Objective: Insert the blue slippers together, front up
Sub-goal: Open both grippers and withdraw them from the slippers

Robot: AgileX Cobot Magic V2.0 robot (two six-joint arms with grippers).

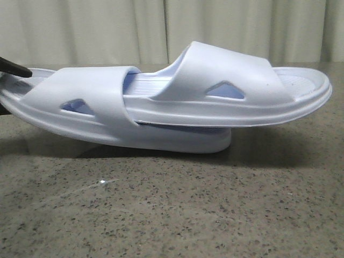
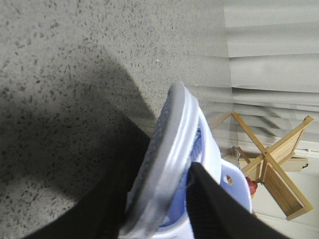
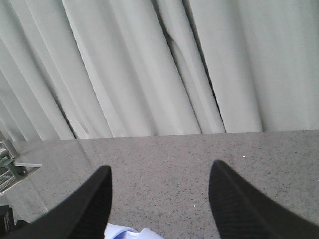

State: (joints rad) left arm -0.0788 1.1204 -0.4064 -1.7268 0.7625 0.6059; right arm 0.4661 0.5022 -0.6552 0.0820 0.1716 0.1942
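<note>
Pale blue slippers (image 1: 177, 105) nested together on speckled table (image 1: 172, 209), left gripper (image 2: 157, 199) clamped on a slipper's sole edge, right gripper (image 3: 159, 199) spread wide, holding nothing

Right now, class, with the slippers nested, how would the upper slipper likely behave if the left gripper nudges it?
The upper slipper probably slides or tips: its end overhangs the lower slipper. Thick moulded foam suggests it's light and fairly stiff. The left gripper pinches one edge, so it may pivot.

Speckled grey table (image 1: 172, 215), pale pleated curtain (image 3: 149, 64) behind, wooden cross-shaped rack (image 2: 271, 167) beside it
</note>
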